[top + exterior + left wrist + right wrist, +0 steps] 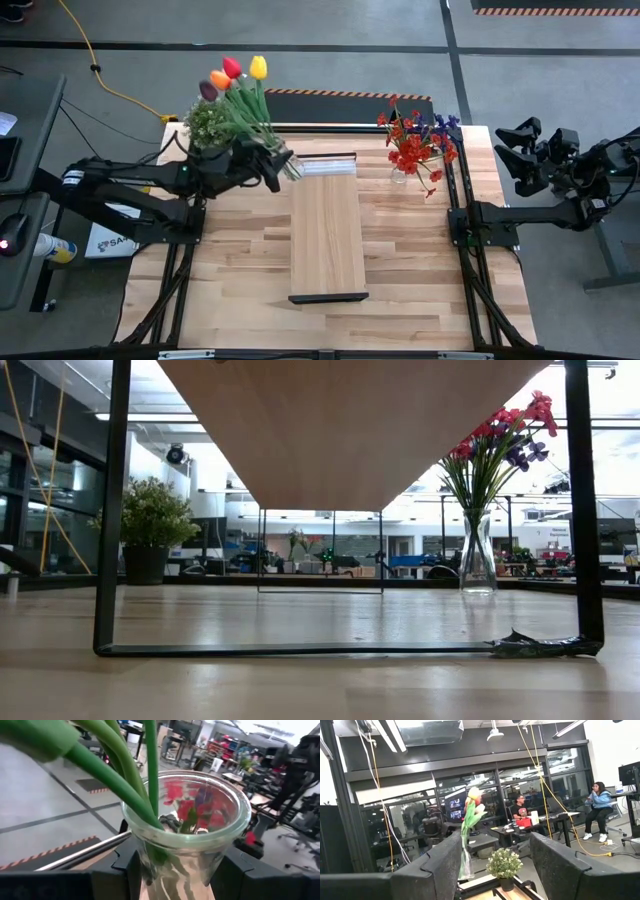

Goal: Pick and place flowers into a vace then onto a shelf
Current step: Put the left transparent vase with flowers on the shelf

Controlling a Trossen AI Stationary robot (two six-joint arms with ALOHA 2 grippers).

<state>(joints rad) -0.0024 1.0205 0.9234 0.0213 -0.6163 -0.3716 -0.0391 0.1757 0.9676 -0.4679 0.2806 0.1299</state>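
My left gripper (283, 165) is shut on a clear glass vase (185, 820) that holds the tulips (235, 75), red, orange, yellow and dark purple, on green stems (125, 775). It is over the far left of the table, just beyond the shelf's far end. The shelf (328, 230) is a pale board on a black frame at the table's middle. A second glass vase (478, 555) with red and purple flowers (415, 145) stands on its base at the far right. My right gripper (515, 155) waits open beyond the table's right edge. My left gripper pinches the vase's glass wall (150, 862) below the rim, one finger (131, 877) on each side. The fingers come level from the table's left. The vase is tilted, its tulips leaning toward the far left corner; its base is hidden.
A bushy green potted plant (208, 125) stands at the far left corner, close behind the held tulips. The shelf's black legs (110, 510) rise from the tabletop. The near half of the wooden table (240, 300) is bare but for the shelf. People sit at desks in the room beyond.
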